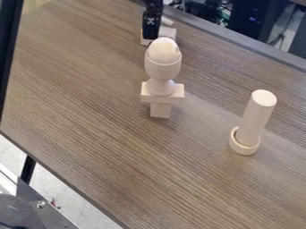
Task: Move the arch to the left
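1 ea: cyl (257, 115), ring (244, 149), egg (163, 50), cup (163, 70)

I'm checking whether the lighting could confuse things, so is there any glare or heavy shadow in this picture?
Camera view: a soft, pale sheen crosses the tabletop between the egg and the rod; no hard-edged shadow stands out; beyond the far edge it is mostly dark, with a small blue glow; the floor at lower left looks bright.
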Controlling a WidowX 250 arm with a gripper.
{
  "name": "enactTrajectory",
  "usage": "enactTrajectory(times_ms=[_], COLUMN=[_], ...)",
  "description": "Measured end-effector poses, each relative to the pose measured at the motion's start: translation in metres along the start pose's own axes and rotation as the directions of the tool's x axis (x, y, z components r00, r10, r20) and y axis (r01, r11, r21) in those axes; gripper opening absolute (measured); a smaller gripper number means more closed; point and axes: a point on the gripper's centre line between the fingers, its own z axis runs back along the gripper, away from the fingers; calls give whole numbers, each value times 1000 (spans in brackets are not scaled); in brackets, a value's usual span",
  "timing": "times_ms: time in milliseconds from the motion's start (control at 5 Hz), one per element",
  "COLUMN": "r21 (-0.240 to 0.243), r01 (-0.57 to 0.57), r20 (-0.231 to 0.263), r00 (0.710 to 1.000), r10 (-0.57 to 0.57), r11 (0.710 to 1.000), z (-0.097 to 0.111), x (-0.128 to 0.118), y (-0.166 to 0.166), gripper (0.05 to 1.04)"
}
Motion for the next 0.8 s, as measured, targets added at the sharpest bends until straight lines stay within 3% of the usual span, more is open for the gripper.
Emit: enactTrajectory(times_ms=[200,800], r21=[5,-76], r01=[10,19], r20=[-5,-1], r00=[1000,1000], r10=[-10,-20], r11=[1000,997], z=[-2,2], x=[0,2], y=[6,-1], gripper=[999,998])
